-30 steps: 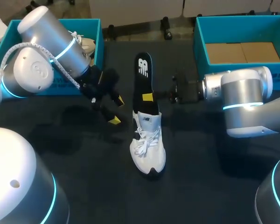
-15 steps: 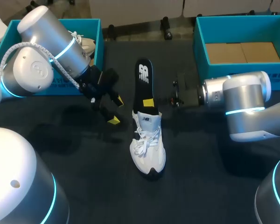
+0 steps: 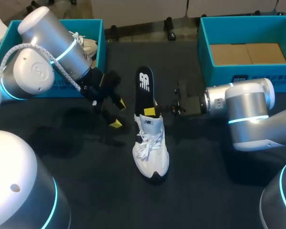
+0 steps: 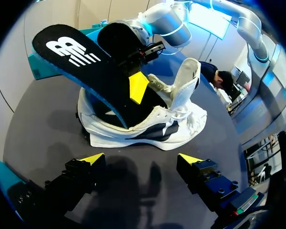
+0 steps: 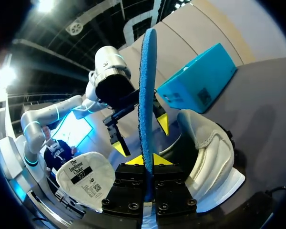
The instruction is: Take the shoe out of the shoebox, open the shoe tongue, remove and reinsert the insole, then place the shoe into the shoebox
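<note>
A white shoe point(image 3: 151, 150) stands on the dark table, toe toward the near edge, tongue point(image 5: 88, 183) pulled forward. The black insole point(image 3: 144, 90) slants out of the shoe's opening, its front end inside and its heel end raised. My right gripper point(image 3: 151, 112) is shut on the insole's edge just above the collar; in the right wrist view the insole point(image 5: 147, 95) shows edge-on between the yellow tips of that gripper point(image 5: 145, 160). My left gripper point(image 3: 118, 113) hangs open just left of the shoe, empty. In the left wrist view this gripper point(image 4: 142, 160) faces the shoe's side point(image 4: 148, 126).
A teal shoebox point(image 3: 99, 45) at the back left holds another white shoe point(image 3: 88, 46). A second teal shoebox point(image 3: 203, 45) with a cardboard bottom stands at the back right, close behind my right arm.
My right gripper has brought the insole down and toward the shoe, so its front end sits deeper in the opening. The left gripper has stayed where it was.
</note>
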{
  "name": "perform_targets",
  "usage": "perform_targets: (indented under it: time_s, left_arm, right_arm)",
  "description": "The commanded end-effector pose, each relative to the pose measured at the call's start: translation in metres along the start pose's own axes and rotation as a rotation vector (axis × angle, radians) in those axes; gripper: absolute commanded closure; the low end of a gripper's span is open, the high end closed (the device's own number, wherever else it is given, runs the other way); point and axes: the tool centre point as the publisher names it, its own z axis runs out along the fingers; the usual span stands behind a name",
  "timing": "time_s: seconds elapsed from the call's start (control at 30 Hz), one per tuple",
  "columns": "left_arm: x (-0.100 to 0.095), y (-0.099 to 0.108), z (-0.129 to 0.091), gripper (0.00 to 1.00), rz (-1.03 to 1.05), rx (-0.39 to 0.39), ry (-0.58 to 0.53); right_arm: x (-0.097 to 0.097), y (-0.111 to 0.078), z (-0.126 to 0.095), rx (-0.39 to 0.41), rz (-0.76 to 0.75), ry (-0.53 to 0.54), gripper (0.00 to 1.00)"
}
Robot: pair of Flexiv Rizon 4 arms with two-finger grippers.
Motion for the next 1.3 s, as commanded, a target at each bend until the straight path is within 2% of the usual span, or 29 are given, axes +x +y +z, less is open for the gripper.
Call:
perform_targets:
  time_s: [0.03, 0.07, 0.1, 0.2, 0.27, 0.43, 0.5, 0.53, 0.57, 0.6, 0.67, 0.8, 1.3]
  left_arm:
    - [0.0, 0.001, 0.0, 0.0, 0.002, 0.003, 0.001]
    - [0.0, 0.002, 0.0, 0.0, 0.002, 0.004, 0.001]
    - [0.001, 0.002, 0.0, 0.0, 0.002, 0.005, 0.0]
    - [0.002, 0.003, -0.001, 0.0, 0.002, 0.005, -0.001]
    - [0.002, 0.003, -0.001, 0.0, 0.002, 0.005, -0.002]
    - [0.002, 0.005, -0.005, 0.0, -0.005, 0.009, -0.011]
    - [0.001, 0.006, -0.006, 0.0, -0.006, 0.009, -0.013]
    - [0.001, 0.006, -0.006, 0.0, -0.007, 0.009, -0.013]
    - [0.002, 0.006, -0.006, 0.0, -0.008, 0.009, -0.014]
    - [0.002, 0.006, -0.006, 0.0, -0.008, 0.008, -0.015]
    - [0.002, 0.006, -0.005, 0.0, -0.008, 0.008, -0.014]
    - [0.004, 0.005, -0.004, 0.0, -0.004, 0.005, -0.011]
    - [0.006, 0.005, -0.002, 0.0, -0.002, 0.0, -0.004]
  right_arm:
    - [0.006, 0.005, -0.001, 0.003, -0.023, -0.03, 1.0]
    - [0.006, 0.009, -0.002, 0.006, -0.038, -0.04, 0.8]
    - [0.006, 0.012, -0.003, 0.004, -0.048, -0.043, 0.73]
    - [0.004, 0.022, -0.006, 0.01, -0.08, -0.056, 0.67]
    - [0.001, 0.026, -0.007, 0.014, -0.089, -0.057, 0.66]
    - [-0.005, 0.033, -0.004, 0.023, -0.101, -0.044, 0.69]
    - [-0.007, 0.034, -0.003, 0.025, -0.106, -0.037, 0.75]
    - [-0.008, 0.035, -0.003, 0.026, -0.107, -0.033, 0.84]
    - [-0.009, 0.035, -0.002, 0.028, -0.106, -0.026, 0.98]
    - [-0.01, 0.035, -0.002, 0.028, -0.104, -0.016, 1.0]
    - [-0.012, 0.034, -0.001, 0.008, -0.12, 0.025, 1.0]
    - [-0.013, 0.029, 0.002, 0.025, -0.115, 0.086, 1.0]
    - [0.002, -0.005, 0.01, 0.063, 0.014, 0.084, 1.0]
